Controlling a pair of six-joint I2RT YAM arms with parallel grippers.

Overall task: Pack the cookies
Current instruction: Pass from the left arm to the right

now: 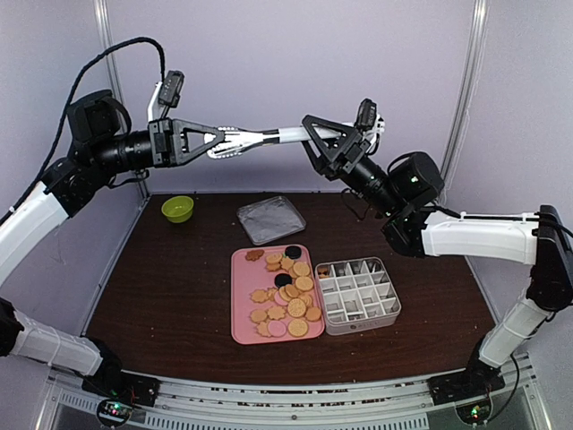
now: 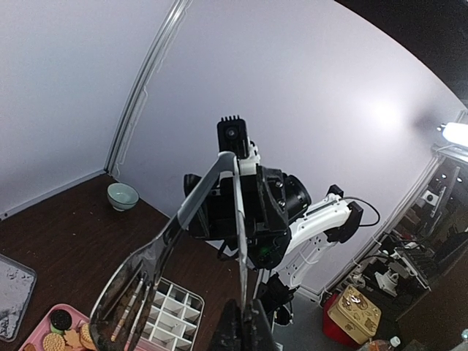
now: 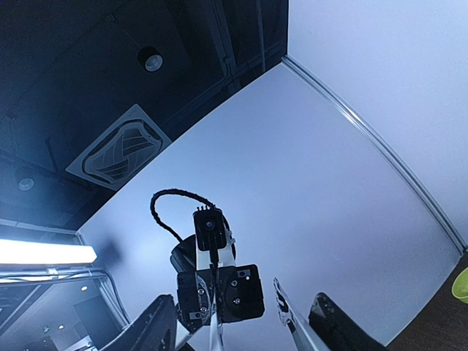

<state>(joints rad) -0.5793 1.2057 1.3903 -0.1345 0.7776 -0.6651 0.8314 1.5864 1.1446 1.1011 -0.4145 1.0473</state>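
- Left gripper (image 2: 243,325): clenched on tongs (image 1: 255,140); right gripper (image 3: 241,325): spread wide around them.
- Cookies (image 1: 288,300): probably light, brittle, crumbly; best pinched gently across the rim, singly.

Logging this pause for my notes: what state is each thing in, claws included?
Left claw: shut on the tongs, raised high.
Right claw: open around the tongs.
Tongs: spread, in the air.
Cookies: loose on the pink tray.
Divided box: open, nearly all compartments empty.
Lid: off, flat on the table.
Green bowl: upright, empty.
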